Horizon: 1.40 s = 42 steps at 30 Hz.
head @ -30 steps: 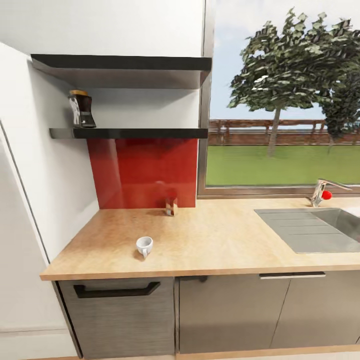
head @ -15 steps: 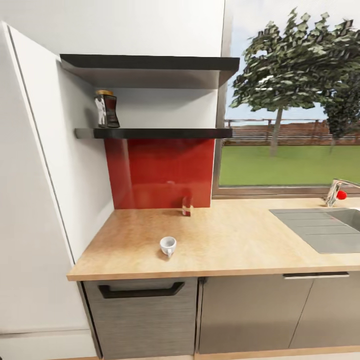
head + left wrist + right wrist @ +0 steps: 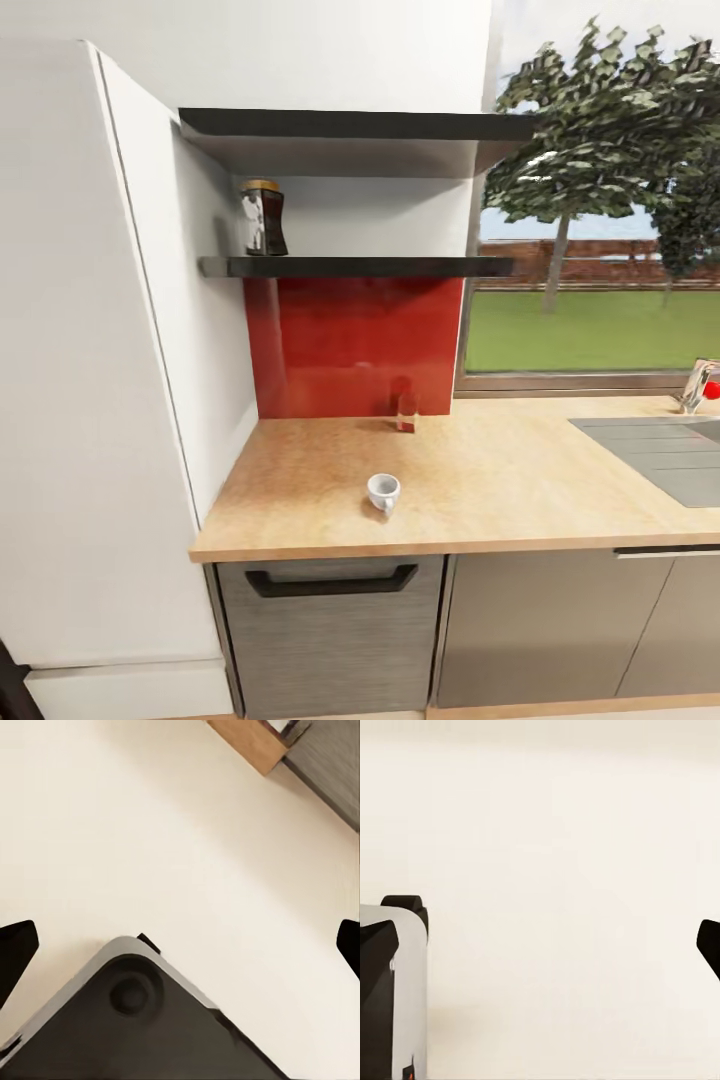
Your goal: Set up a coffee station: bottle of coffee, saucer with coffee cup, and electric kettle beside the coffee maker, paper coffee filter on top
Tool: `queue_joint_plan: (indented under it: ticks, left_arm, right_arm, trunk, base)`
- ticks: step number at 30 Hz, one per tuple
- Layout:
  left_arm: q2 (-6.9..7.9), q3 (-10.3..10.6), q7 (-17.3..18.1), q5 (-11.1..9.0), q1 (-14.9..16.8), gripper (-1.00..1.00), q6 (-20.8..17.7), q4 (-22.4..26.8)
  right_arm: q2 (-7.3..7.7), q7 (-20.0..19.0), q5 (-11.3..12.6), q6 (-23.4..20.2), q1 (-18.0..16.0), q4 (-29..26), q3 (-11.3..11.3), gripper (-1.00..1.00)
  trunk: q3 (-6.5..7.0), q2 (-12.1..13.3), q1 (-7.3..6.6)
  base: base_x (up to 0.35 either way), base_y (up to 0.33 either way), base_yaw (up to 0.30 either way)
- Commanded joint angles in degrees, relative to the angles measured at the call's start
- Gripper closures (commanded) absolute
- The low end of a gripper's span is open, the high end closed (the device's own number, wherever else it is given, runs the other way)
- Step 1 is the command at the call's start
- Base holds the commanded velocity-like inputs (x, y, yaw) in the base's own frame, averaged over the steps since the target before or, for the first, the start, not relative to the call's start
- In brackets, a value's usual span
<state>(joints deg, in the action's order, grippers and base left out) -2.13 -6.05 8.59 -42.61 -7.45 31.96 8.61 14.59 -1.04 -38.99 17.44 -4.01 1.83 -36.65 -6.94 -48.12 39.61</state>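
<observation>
In my head view, the small dark glass bottle of coffee, with its yellow-orange lid and white-and-red label, stands upright at the left end of the lower thick black floating kitchen shelf, in the upper left of the frame. A second black board hangs above it. The tiny white coffee cup with a small handle sits alone near the front edge of the long light wood-grain kitchen countertop, centre frame, above grey cabinet fronts. A small red-and-tan box stands against the glossy red backsplash panel. Compared with half a second ago, everything sits further right in the frame and more white wall shows at the left: my camera has turned, and nothing on the counter has moved.

In my left wrist view, my left gripper is spread wide, its dark fingertips at the frame's two edges over a cream floor, with my grey base below and a wooden corner at the top.

In my right wrist view, my right gripper is likewise spread wide over the same plain cream surface, holding nothing.
</observation>
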Motion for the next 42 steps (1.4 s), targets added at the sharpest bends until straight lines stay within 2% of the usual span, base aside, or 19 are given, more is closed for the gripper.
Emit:
queue_joint_plan:
  ticks: [1,2,3,5,7,10,12,13,14,15,17,24,30,37,42]
  left_arm:
    - [0.01,-0.49,0.61,-1.25,-0.02,-1.00,-0.08,0.08]
    - [0.14,-0.69,0.63,-3.45,-0.02,-1.00,-0.07,0.05]
    - [0.22,-0.80,0.65,-4.66,-0.02,-1.00,-0.07,0.04]
    - [0.65,-1.06,0.69,-9.21,-0.02,-1.00,-0.06,-0.04]
    - [0.95,-1.15,0.71,-11.43,-0.02,-1.00,-0.06,-0.15]
    - [1.30,-1.34,0.72,-13.53,-0.02,-1.00,-0.06,-0.23]
    - [1.65,-2.24,0.72,-15.35,-0.02,-1.00,-0.05,-0.29]
    - [1.94,-4.19,0.72,-18.26,-0.02,-1.00,0.14,-0.30]
    - [1.98,-5.11,0.72,-19.67,-0.02,-1.00,0.75,-0.32]
    - [2.00,-5.74,0.72,-20.89,-0.02,-1.00,2.02,-0.33]
    - [1.96,-6.28,0.72,-22.11,-0.02,-1.00,4.31,-0.42]
    - [1.72,-6.02,0.80,-22.31,-0.02,-1.00,7.50,-1.89]
    - [1.84,-6.00,0.81,-22.01,-0.02,-1.00,7.32,-2.01]
    - [1.92,-5.96,0.81,-21.96,-0.02,-1.00,7.13,-2.02]
    - [1.95,-5.91,0.81,-21.91,-0.02,-1.00,7.16,-2.02]
  right_arm:
    - [0.07,-0.11,-0.13,0.32,-0.07,0.19,-0.44,-1.00]
    - [0.07,-0.11,-0.13,0.32,-0.08,0.19,-0.44,-1.00]
    - [0.09,-0.11,-0.13,0.32,-0.09,0.19,-0.44,-1.00]
    - [0.10,-0.11,-0.12,0.32,-0.05,0.19,-0.44,-1.00]
    - [0.09,-0.11,-0.12,0.32,-0.06,0.19,-0.44,-1.00]
    - [0.18,-0.09,-0.10,0.24,-0.06,0.18,-0.47,-1.00]
    - [0.26,-0.09,-0.05,0.16,-0.10,0.14,-0.53,-1.00]
    - [0.15,-0.10,-0.15,0.10,-0.09,0.12,-0.47,-1.00]
    - [0.02,-0.10,-0.26,0.08,-0.07,0.11,-0.41,-1.00]
    - [-0.12,-0.07,-0.37,0.07,-0.09,0.11,-0.34,-1.00]
    - [-0.31,-0.05,-0.46,0.06,-0.08,0.11,-0.28,-1.00]
    - [-0.26,-0.02,-0.33,0.16,-0.10,0.11,-0.34,-1.00]
    - [0.22,-0.02,0.02,0.27,-0.10,0.11,-0.36,-1.00]
    - [-0.19,-0.02,0.05,0.25,-0.11,0.11,-0.35,-1.00]
    - [-0.49,-0.02,0.07,0.28,-0.07,0.15,-0.39,-1.00]
  trunk:
    - [-0.07,-0.06,0.01]
    - [-0.07,-0.06,0.01]
    - [-0.07,-0.06,0.01]
    - [-0.07,-0.06,0.01]
    - [-0.07,-0.06,0.01]
    - [-0.07,-0.06,0.01]
    - [-0.07,-0.06,0.01]
    - [-0.07,-0.06,0.01]
    - [-0.07,-0.06,0.01]
    - [-0.07,-0.06,0.01]
    - [-0.07,-0.06,0.01]
    - [-0.07,-0.06,0.01]
    - [-0.07,-0.06,0.01]
    - [-0.07,-0.06,0.01]
    - [-0.07,-0.06,0.01]
  base:
    - [0.000,0.344,0.000]
    - [0.000,0.344,0.000]
    - [0.000,0.344,0.000]
    - [0.000,0.344,0.000]
    - [0.000,0.344,0.000]
    - [0.000,0.344,0.000]
    - [0.000,0.344,0.000]
    - [0.000,0.344,0.000]
    - [0.000,0.344,0.000]
    - [0.000,0.343,0.000]
    - [0.000,0.334,0.000]
    - [0.000,0.209,0.000]
    - [0.000,0.302,0.000]
    - [0.000,0.333,0.000]
    - [0.000,0.109,0.000]
